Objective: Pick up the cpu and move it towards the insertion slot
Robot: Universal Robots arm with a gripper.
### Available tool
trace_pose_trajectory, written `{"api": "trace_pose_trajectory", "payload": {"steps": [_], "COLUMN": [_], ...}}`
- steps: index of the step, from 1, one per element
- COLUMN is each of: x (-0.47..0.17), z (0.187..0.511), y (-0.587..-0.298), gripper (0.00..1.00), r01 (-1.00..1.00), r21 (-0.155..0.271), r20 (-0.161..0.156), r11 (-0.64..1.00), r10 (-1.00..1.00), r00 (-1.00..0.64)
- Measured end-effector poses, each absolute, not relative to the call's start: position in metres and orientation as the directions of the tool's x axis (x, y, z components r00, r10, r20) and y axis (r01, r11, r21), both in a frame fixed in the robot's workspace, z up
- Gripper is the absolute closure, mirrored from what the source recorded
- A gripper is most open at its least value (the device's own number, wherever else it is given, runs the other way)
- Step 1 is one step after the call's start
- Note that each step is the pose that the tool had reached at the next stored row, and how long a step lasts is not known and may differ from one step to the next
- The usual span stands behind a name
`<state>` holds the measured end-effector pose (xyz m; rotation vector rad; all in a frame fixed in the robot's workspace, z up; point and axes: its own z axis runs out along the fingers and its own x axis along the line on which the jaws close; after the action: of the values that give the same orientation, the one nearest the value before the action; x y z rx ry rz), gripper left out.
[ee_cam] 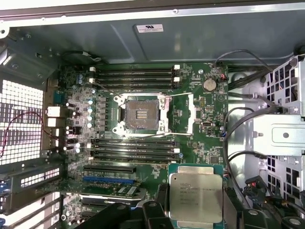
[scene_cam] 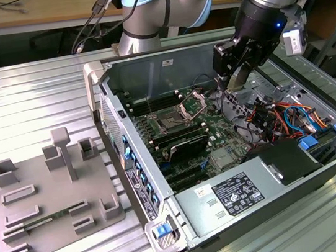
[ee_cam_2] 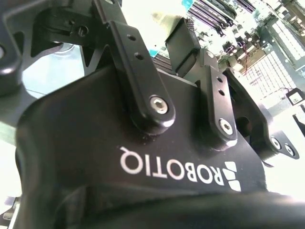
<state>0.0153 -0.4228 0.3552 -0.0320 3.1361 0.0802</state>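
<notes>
In the first wrist view the cpu [ee_cam: 195,196], a flat square chip with a pale silver top, sits between two dark fingers [ee_cam: 153,211]. My gripper [ee_cam: 193,222] is shut on it. From the exterior view, the gripper [scene_cam: 237,83] hangs with the cpu [scene_cam: 237,79] inside the open computer case, above the motherboard. It is to the exterior view's right of the insertion slot [scene_cam: 171,123]. That slot [ee_cam: 141,114] is a dark square socket on the green board, and its shiny retention frame [scene_cam: 194,105] is swung open. The cpu is apart from the socket.
A grey fixture plate [scene_cam: 46,193] with blocks and rails lies on the ribbed metal table at the exterior view's left. The case wall [scene_cam: 99,104] stands between the plate and the board. Memory slots [ee_cam: 133,74], a power supply [scene_cam: 240,192] and coloured cables [scene_cam: 279,116] surround the socket.
</notes>
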Motion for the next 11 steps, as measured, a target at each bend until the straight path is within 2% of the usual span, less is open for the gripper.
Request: {"api": "trace_pose_trajectory", "payload": {"steps": [11], "x": [0.0109], "z": [0.3538], "y": [-0.419], "gripper": [0.46], "r01": [-0.021], "r21": [0.051], "r20": [-0.005], "r11": [0.998], "r10": [-0.02], "r00": [-1.0]}}
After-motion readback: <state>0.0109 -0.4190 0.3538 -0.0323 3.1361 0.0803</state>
